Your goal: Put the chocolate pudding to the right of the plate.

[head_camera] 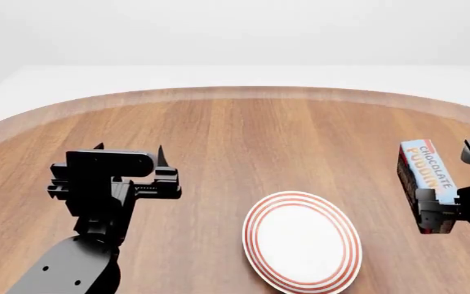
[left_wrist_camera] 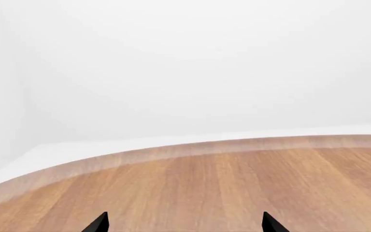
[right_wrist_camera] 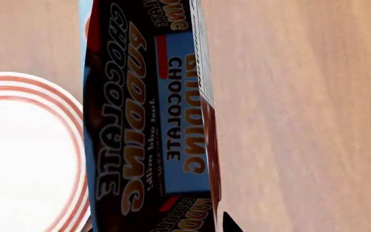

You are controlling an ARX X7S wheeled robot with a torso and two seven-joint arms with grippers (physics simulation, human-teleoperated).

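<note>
Wood fills the lower half of the left wrist view: bare table (left_wrist_camera: 237, 183) with its curved edge, and only two dark fingertips (left_wrist_camera: 98, 223) poking in at the bottom, set wide apart with nothing between them.

Head view: the left gripper (head_camera: 129, 154) hovers mid-left with its fingers spread, well apart from the task's things. The plate (head_camera: 302, 241) lies at lower centre. At the right edge the right gripper (head_camera: 443, 208) clasps the chocolate pudding (head_camera: 427, 177), lifted off the wood, its long axis running from upper left to lower right in the frame. The carton already sits right of the plate with a strip of bare wood between them.

Right wrist view: the carton fills the centre, the plate's rim at lower left. Its height above the table probably remains small, though this is hard to judge.
</note>
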